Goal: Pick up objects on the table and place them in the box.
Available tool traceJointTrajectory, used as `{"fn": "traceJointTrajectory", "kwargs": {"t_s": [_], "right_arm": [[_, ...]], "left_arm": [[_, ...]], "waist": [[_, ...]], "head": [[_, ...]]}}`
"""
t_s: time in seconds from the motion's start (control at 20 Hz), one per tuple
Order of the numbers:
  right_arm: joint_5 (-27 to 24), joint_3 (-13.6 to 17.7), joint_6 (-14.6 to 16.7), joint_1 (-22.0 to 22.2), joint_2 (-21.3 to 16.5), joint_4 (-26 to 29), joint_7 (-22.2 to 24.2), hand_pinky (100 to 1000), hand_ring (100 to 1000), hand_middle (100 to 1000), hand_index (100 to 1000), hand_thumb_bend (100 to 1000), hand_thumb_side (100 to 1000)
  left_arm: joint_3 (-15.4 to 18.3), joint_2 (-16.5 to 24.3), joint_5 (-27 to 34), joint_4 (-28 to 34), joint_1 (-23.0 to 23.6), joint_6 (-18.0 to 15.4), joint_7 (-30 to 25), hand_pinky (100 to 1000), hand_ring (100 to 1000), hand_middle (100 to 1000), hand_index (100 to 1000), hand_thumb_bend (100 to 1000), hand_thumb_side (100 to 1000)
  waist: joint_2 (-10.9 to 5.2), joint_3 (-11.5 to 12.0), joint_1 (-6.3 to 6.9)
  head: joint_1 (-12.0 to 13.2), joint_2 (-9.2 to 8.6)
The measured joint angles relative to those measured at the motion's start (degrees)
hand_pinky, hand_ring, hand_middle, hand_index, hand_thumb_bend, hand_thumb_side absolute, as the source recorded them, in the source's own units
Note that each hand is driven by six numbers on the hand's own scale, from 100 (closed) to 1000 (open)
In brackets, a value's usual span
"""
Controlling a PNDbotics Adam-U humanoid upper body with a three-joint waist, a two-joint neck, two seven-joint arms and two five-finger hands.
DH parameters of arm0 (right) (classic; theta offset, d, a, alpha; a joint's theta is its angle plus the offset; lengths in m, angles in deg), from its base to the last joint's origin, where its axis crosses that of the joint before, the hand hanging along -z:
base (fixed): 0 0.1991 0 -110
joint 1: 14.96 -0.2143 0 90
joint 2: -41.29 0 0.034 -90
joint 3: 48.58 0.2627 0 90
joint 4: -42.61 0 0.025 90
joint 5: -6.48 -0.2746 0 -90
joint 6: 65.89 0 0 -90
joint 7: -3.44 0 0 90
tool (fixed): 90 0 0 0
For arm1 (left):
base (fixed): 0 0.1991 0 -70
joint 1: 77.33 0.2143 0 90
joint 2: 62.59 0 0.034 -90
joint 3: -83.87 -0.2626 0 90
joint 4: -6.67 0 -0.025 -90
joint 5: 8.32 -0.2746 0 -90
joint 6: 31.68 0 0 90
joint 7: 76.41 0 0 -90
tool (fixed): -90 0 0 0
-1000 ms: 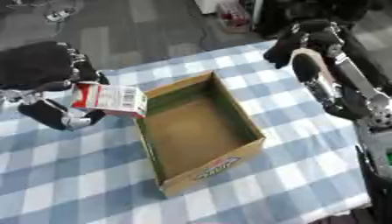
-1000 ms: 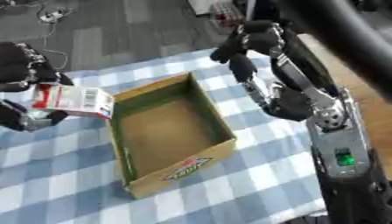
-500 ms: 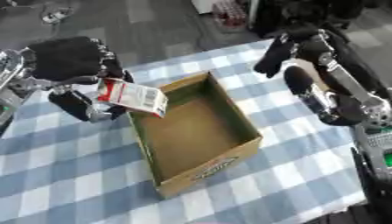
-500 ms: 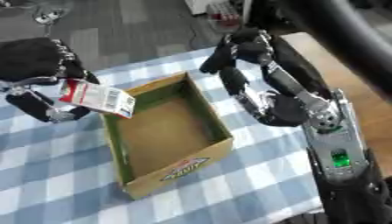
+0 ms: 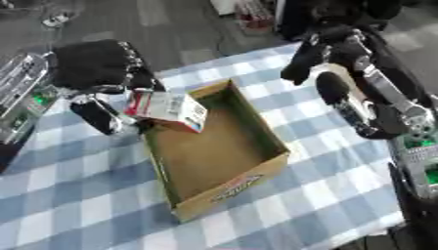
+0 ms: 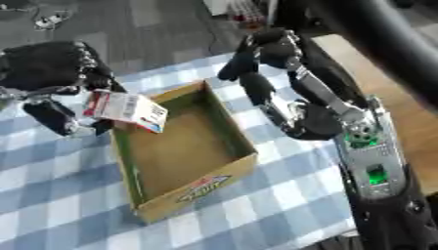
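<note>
My left hand [image 5: 101, 73] is opening around a small white and red carton [image 5: 167, 109], holding it tilted over the left rim of the open cardboard box [image 5: 256, 168]. The carton's lower right end hangs above the box's brown floor. The box lies on the blue and white checked tablecloth [image 5: 77, 195] and nothing shows on its floor. My right hand [image 5: 329, 49] hovers above the table's far right, beyond the box's far corner, with fingers curled and nothing in them.
A bare wooden surface [image 6: 402, 112] shows to the right of the cloth. Beyond the table's far edge is grey floor [image 5: 171, 24] with cables and some red and white items. My right forearm [image 5: 376, 107] stretches along the box's right side.
The left hand has carried the carton rightward from beside the box to over its left rim. The right hand shifted slightly left. The camera view has also shifted.
</note>
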Motion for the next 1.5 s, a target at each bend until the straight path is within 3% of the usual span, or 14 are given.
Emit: {"fn": "traceJointTrajectory", "kwargs": {"t_s": [0.05, 0.1, 0.4, 0.65, 0.7, 0.85, 1.0, 1.2, 1.5], "right_arm": [[-0.1, 0.0, 0.1, 0.0, 0.1, 0.0, 0.1, 394, 443, 511, 677, 100, 1000], [-0.1, 0.0, 0.1, 0.0, 0.2, 0.0, 0.1, 394, 443, 511, 677, 100, 1000], [-0.3, 0.0, 0.1, 0.0, 0.2, 0.0, 0.2, 394, 442, 511, 678, 100, 1000], [-0.1, 0.5, -0.2, 0.0, 0.1, 0.0, 0.0, 393, 442, 512, 681, 100, 1000], [0.1, 0.7, -0.3, 0.0, 0.1, 0.0, -0.1, 393, 442, 513, 682, 100, 1000], [0.7, 1.4, -0.8, 0.5, -0.3, 0.0, -0.6, 393, 441, 514, 684, 100, 1000], [1.4, 1.9, -1.1, 1.5, -1.0, 0.0, -1.2, 392, 441, 516, 688, 100, 1000], [2.6, 2.7, -1.7, 3.3, -2.0, 0.0, -2.0, 391, 440, 518, 693, 100, 1000], [4.9, 4.8, -3.1, 5.7, -2.5, 0.0, -4.5, 391, 440, 516, 689, 100, 1000]], "left_arm": [[-0.1, -0.3, -0.9, -0.4, 0.0, 0.1, -0.8, 811, 825, 895, 952, 236, 1000], [-0.2, -0.4, -1.5, -0.7, 0.0, 0.3, -1.6, 828, 843, 907, 961, 249, 1000], [0.3, -0.7, -2.5, -0.7, 1.7, 1.6, -3.1, 838, 872, 921, 955, 210, 1000], [4.3, 2.3, 1.9, 7.5, 11.3, 7.7, -2.0, 705, 772, 859, 922, 187, 1000], [5.5, 2.8, 3.6, 10.0, 13.9, 9.4, -2.0, 626, 713, 811, 885, 174, 1000], [9.4, 2.8, 10.2, 18.2, 22.6, 16.1, -2.3, 458, 561, 672, 758, 154, 1000], [13.1, 1.4, 16.2, 27.3, 29.6, 24.0, -2.9, 398, 516, 633, 737, 154, 1000], [17.8, -2.6, 22.4, 33.9, 32.1, 29.8, -0.5, 323, 455, 582, 707, 161, 1000], [22.6, -6.9, 32.0, 35.2, 30.9, 34.5, 8.5, 279, 400, 538, 670, 154, 1000]], "waist": [[0.0, 0.0, 0.0], [0.01, 0.0, 0.01], [0.01, 0.1, 0.18], [0.06, 1.2, 0.31], [0.09, 1.4, 0.16], [0.24, 2.7, -0.56], [0.41, 4.0, -1.24], [0.41, 5.9, -1.99], [0.41, 8.4, -3.19]], "head": [[0.0, -0.02], [-0.2, -0.09], [-0.8, -0.34], [-1.5, -1.3], [-1.9, -1.39], [-3.2, -2.23], [-4.2, -2.93], [-5.5, -4.1], [-8.1, -4.79]]}}
